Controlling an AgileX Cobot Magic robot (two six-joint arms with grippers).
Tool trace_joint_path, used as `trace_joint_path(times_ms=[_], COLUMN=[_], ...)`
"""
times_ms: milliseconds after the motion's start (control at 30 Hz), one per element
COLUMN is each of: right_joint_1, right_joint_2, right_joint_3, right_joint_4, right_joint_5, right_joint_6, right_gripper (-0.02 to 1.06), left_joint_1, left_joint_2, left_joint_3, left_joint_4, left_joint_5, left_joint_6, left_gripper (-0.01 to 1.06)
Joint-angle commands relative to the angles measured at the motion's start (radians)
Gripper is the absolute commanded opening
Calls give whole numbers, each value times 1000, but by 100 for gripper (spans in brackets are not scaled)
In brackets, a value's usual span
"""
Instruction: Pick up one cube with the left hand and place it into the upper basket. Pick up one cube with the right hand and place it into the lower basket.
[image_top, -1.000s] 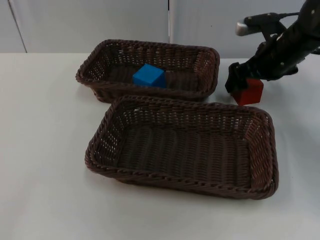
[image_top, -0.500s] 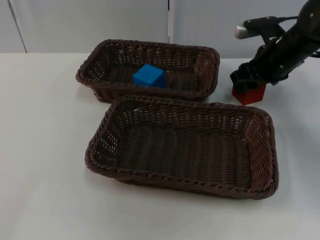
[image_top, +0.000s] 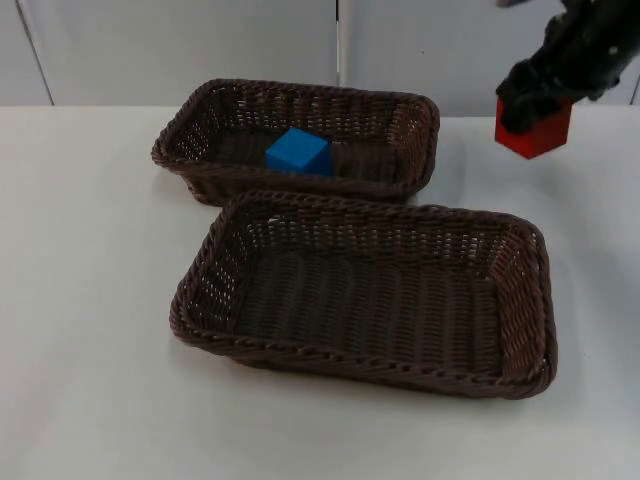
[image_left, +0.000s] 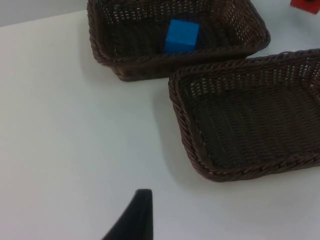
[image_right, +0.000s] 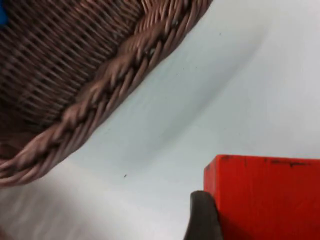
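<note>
White table (image_top: 90, 300); blue cube (image_top: 297, 151) in upper basket (image_top: 200, 115)

The right gripper (image_top: 532, 108), clamped on the small red cube (image_top: 534, 131), has risen: a second ago the cube sat on the white table top (image_top: 80, 300) at three o'clock of the upper brown wicker basket (image_top: 410, 110); now it hangs clear of the surface, higher and shifted toward two o'clock, further from that basket's right end. In the right wrist view the cube (image_right: 270, 195) floats above the table beside the basket's rim (image_right: 100, 95).
</note>
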Motion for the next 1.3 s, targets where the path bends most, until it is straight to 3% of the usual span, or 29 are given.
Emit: trace_joint_path(times_ms=[0, 233, 733, 933, 1267], right_joint_1=[-2, 1, 3, 31, 129], right_joint_2=[-36, -118, -217, -268, -374], right_joint_3=[-5, -5, 5, 53, 253], right_joint_4=[-2, 9, 13, 2, 1], right_joint_5=[36, 146, 182, 174, 48], right_joint_6=[6, 16, 69, 72, 69], right_gripper=[0, 0, 0, 0, 0], left_joint_1=[0, 0, 0, 0, 0], left_joint_2=[-6, -6, -6, -6, -6], left_joint_3=[6, 6, 6, 6, 6], left_joint_4=[3, 5, 3, -1, -3], left_joint_5=[-6, -9, -8, -9, -9], left_joint_6=[-6, -6, -6, -6, -6], left_gripper=[105, 105, 105, 105, 105])
